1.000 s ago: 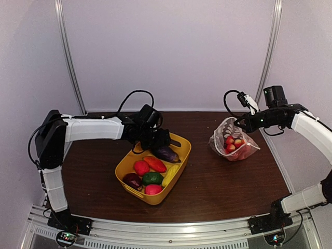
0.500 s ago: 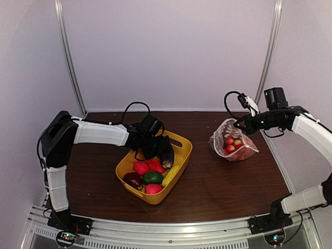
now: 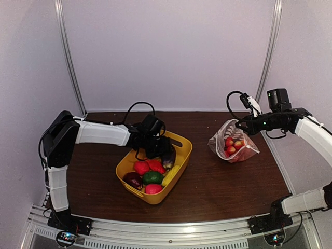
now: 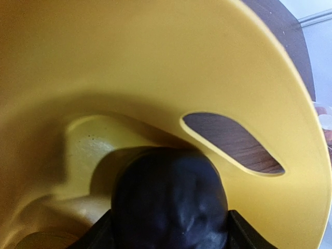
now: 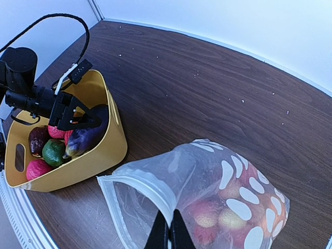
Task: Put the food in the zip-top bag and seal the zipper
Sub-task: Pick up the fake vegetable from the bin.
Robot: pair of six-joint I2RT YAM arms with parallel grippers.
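The left gripper is down in the yellow tub. Its jaws sit wide around the dark purple piece (I cannot tell if they squeeze it). That piece is smooth, so it may slip and drop on the surface. Well apart from the tub, the right gripper pinches the zip-top bag tight at its zipper. The floppy mouth may sag, and food could miss it.

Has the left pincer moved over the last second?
Yes. The left pincer has dropped from above the far rim of the yellow tub down inside it, straddling the dark purple piece.
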